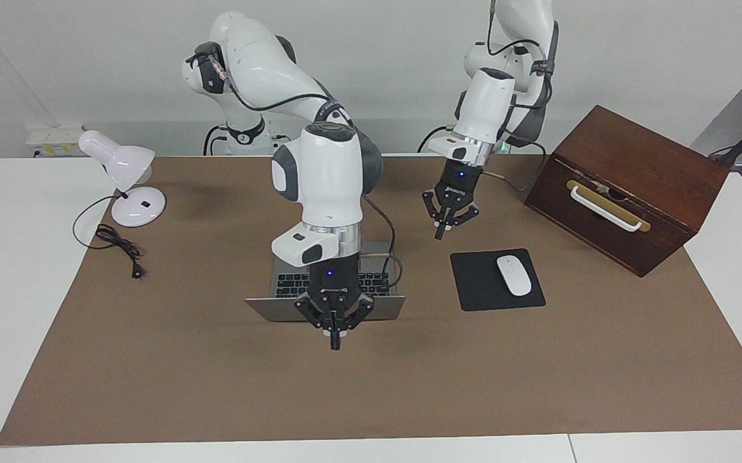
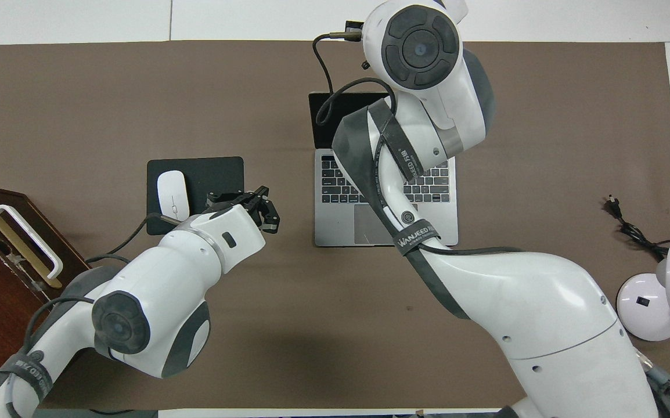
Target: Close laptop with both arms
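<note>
The silver-grey laptop point(image 1: 287, 283) stands open in the middle of the brown mat, its black keys and trackpad point(image 2: 335, 226) showing and its dark screen leaning away from the robots. My right gripper point(image 1: 335, 341) is shut with its fingertips pointing down. It hangs at the lid's top edge, in front of the lid's outer face point(image 1: 268, 308); I cannot tell whether it touches. In the overhead view its own wrist hides it. My left gripper point(image 1: 440, 230) is shut and empty. It hangs over the mat beside the mouse pad's edge, apart from the laptop, and also shows in the overhead view point(image 2: 254, 204).
A black mouse pad point(image 1: 474, 286) with a white mouse point(image 1: 514, 275) lies toward the left arm's end. A dark wooden box point(image 1: 628, 186) with a white handle stands next to it. A white desk lamp point(image 1: 123, 173) and its black cord point(image 1: 117, 247) are at the right arm's end.
</note>
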